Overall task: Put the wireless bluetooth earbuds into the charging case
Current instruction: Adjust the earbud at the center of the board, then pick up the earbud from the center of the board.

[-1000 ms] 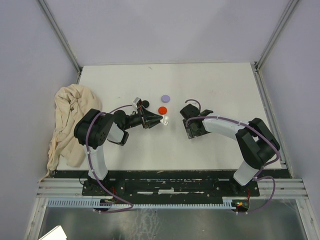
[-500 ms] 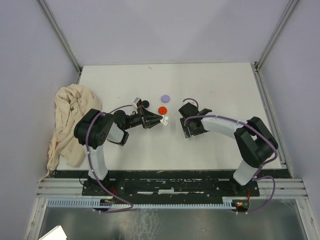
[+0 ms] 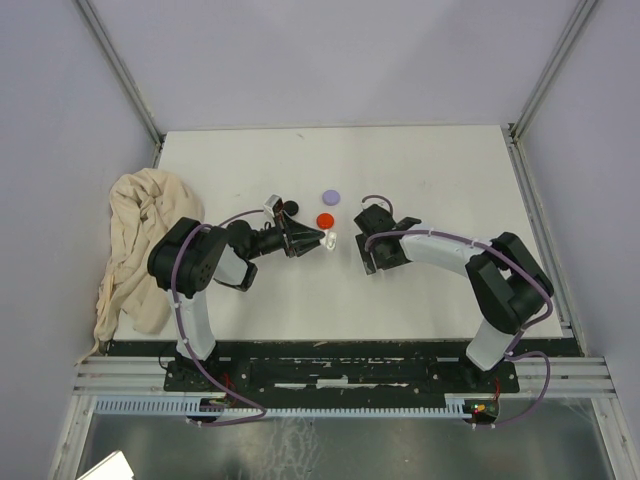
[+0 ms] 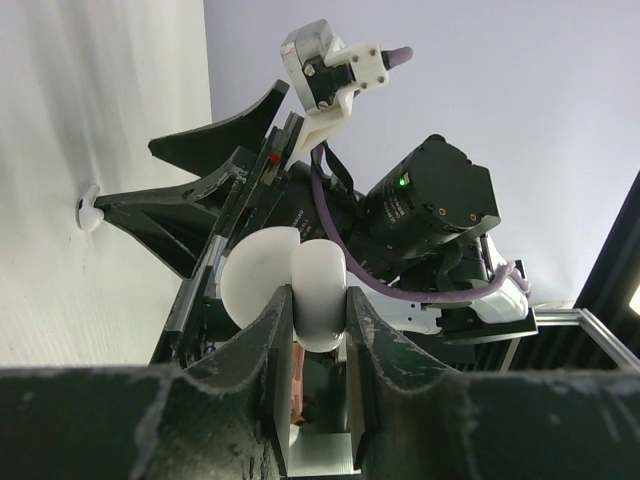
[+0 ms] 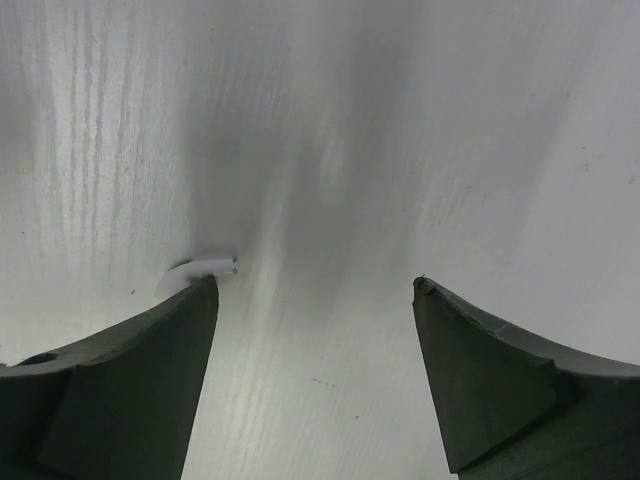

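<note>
My left gripper point(image 3: 322, 240) is held above the table, points right and is shut on a white charging case point(image 3: 331, 241). In the left wrist view the case point(image 4: 262, 275) sits pinched between the fingertips point(image 4: 282, 310). My right gripper point(image 3: 368, 256) is open and points down at the table just right of the case. In the right wrist view a small white earbud point(image 5: 200, 268) lies on the table against the tip of the gripper's left finger point(image 5: 150, 370). The same earbud point(image 4: 88, 211) shows in the left wrist view beside the right gripper's fingertip. No other earbuds show.
A red disc point(image 3: 324, 220), a lilac disc point(image 3: 331, 197) and a small black piece point(image 3: 291, 208) lie behind the grippers. A crumpled beige cloth point(image 3: 135, 250) covers the table's left edge. White walls enclose the table.
My right gripper has moved a little to the left, toward the case. The left arm and the case have not moved.
</note>
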### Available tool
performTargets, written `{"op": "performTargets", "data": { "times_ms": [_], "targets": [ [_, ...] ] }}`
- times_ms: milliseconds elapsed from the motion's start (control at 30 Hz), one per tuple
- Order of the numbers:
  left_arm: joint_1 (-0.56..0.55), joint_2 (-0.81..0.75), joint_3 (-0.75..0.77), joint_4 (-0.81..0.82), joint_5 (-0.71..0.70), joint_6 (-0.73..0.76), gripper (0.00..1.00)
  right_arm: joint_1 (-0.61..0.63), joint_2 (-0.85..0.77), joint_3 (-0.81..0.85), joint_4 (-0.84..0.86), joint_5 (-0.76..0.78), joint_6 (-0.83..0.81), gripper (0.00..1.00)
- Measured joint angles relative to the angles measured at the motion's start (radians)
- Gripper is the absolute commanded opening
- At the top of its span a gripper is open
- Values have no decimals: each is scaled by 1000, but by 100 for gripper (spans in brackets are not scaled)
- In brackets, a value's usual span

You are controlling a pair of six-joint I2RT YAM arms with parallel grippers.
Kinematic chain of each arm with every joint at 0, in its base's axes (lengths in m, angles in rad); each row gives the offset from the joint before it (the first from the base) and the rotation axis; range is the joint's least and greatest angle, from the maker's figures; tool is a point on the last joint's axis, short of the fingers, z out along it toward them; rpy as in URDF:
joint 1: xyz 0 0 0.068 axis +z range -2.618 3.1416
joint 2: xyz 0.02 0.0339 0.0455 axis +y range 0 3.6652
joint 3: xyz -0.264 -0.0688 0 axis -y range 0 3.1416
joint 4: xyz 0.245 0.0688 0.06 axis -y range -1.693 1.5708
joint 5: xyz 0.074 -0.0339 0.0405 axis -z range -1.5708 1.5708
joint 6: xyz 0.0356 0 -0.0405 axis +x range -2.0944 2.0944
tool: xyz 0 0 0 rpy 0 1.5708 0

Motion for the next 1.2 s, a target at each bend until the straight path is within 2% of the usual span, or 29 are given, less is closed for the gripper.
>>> {"op": "performTargets", "data": {
  "times_ms": [533, 900, 1200],
  "targets": [
    [28, -31, 7, 0, -40, -100, 3, 0, -214, 117, -204, -9, -65, 86],
    [21, -70, -13, 1, -60, -134, 3, 0, -219, 51, -231, -79, -143, 86],
    [16, -70, 32, 1, -52, -136, 3, 3, -84, 51, -185, -103, -167, 86]
  ]
}}
